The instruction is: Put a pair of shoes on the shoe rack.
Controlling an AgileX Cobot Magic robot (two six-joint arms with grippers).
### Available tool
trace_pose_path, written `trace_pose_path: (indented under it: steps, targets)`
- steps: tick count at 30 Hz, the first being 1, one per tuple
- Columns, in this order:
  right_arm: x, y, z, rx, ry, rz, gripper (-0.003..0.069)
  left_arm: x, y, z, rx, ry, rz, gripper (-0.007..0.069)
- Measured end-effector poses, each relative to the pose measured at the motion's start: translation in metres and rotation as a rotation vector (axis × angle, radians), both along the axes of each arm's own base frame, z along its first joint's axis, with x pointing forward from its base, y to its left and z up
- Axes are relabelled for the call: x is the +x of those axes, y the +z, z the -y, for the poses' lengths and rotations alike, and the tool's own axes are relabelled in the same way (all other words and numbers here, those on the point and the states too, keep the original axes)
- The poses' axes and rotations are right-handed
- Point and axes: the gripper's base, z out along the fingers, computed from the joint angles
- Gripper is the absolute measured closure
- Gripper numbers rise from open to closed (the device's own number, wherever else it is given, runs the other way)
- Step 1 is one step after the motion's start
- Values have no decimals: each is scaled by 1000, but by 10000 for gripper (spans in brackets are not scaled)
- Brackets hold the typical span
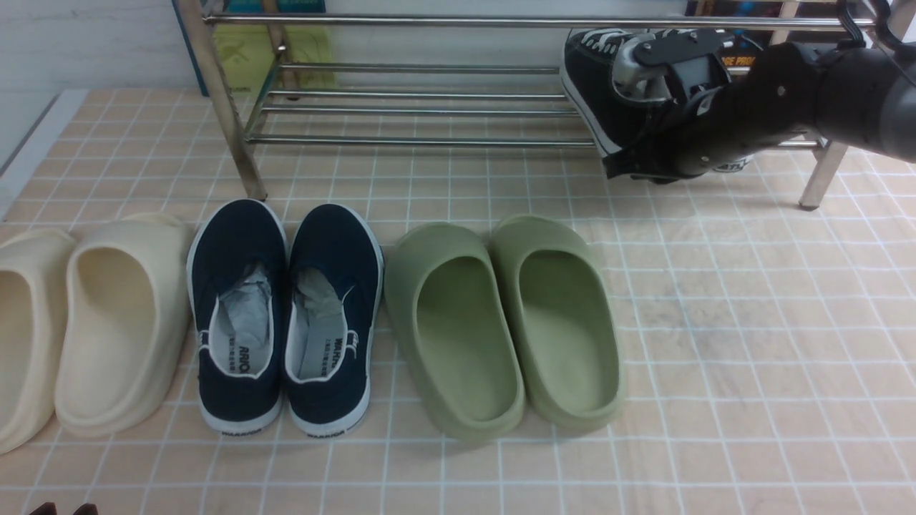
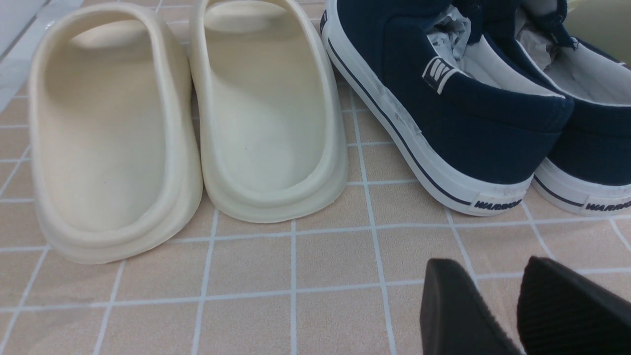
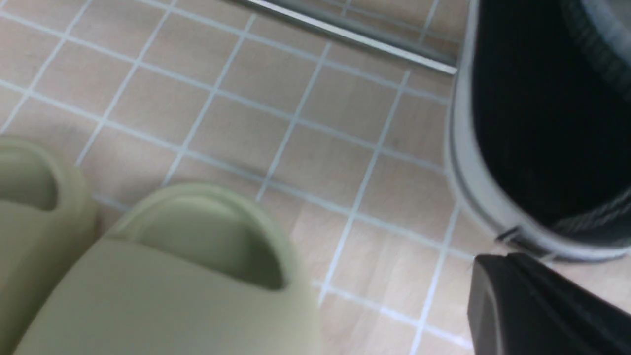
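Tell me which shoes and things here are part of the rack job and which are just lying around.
Part of the job:
- black sneaker, at the rack beside the right claw
- shoe rack

Just lying about:
- navy slip-ons
- green slippers
- cream slippers

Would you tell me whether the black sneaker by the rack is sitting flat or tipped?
Flat. In the front view, the black sneaker sits on the shoe rack, its white sole edge running diagonally.
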Motion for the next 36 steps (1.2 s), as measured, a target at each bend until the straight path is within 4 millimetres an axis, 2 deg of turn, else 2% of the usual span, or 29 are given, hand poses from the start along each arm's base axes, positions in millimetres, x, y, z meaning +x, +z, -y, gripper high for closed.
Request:
trace_pose_path:
  steps: [4, 8, 9, 11, 13, 15, 16, 17, 18, 20, 22, 24, 25, 26, 28, 29, 31, 33, 34, 35, 36]
  targets:
    - [-9, -1, -1, 18, 13, -99, 662, 0, 0, 0, 0, 0, 0, 385]
    - [-24, 28, 1, -4, 65, -98, 662, 0, 0, 0, 0, 0, 0, 385]
    - [-31, 44, 3, -12, 83, -75, 662, 0, 0, 0, 0, 0, 0, 385]
    - [-62, 101, 12, -37, 126, 19, 659, 0, 0, 0, 0, 0, 0, 385]
    - [-82, 132, 18, -54, 137, 75, 659, 0, 0, 0, 0, 0, 0, 385]
    - [-123, 179, 32, -93, 142, 169, 659, 0, 0, 0, 0, 0, 0, 385]
    - [-136, 192, 37, -111, 137, 193, 659, 0, 0, 0, 0, 0, 0, 385]
    - [-140, 195, 38, -114, 135, 197, 659, 0, 0, 0, 0, 0, 0, 385]
    - [-169, 214, 49, -127, 111, 230, 659, 0, 0, 0, 0, 0, 0, 385]
    - [-195, 221, 57, -123, 86, 235, 659, 0, 0, 0, 0, 0, 0, 385]
    - [-228, 216, 67, -120, 62, 230, 657, 0, 0, 0, 0, 0, 0, 385]
    - [-250, 204, 73, -115, 53, 222, 657, 0, 0, 0, 0, 0, 0, 385]
    - [-269, 188, 78, -107, 44, 223, 656, 0, 0, 0, 0, 0, 0, 385]
    - [-274, 184, 79, -103, 41, 228, 656, 0, 0, 0, 0, 0, 0, 385]
    - [-302, 152, 87, -68, 13, 300, 654, 0, 0, 0, 0, 0, 0, 385]
    - [-304, 149, 88, -63, 10, 307, 654, 0, 0, 0, 0, 0, 0, 385]
    - [-330, 111, 94, 3, -25, 411, 652, 0, 0, 0, 0, 0, 0, 385]
    - [-342, 92, 97, 45, -43, 471, 652, 0, 0, 0, 0, 0, 0, 385]
    - [-358, 61, 102, 92, -66, 594, 651, 0, 0, 0, 0, 0, 0, 385]
    - [-359, 58, 103, 97, -69, 606, 651, 0, 0, 0, 0, 0, 0, 385]
    - [-367, 39, 106, 125, -83, 695, 651, 0, 0, 0, 0, 0, 0, 385]
